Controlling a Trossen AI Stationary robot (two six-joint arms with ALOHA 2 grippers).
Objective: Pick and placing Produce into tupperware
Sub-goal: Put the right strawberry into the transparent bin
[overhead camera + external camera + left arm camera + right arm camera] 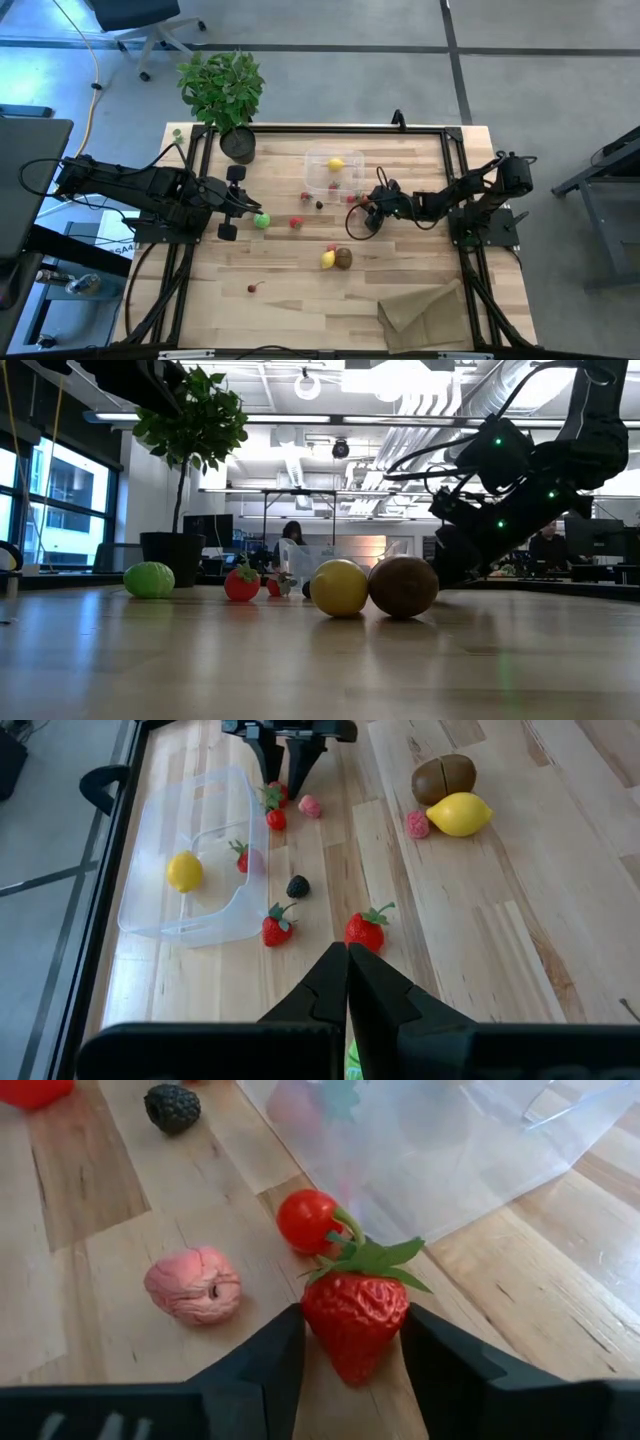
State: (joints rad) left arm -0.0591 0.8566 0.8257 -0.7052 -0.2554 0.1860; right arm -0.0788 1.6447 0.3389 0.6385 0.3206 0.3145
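High view: light wooden table on grey concrete floor; right gripper clamped on strawberry, left gripper closed empty.

The wooden desk carries a clear tupperware beside the right gripper, a lemon touching a kiwi nearer than it, a lime by the left gripper, and a paper bag

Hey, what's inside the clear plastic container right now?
Inside the tupperware: one yellow lemon and a strawberry at its wall. Nothing else shows through the clear plastic.
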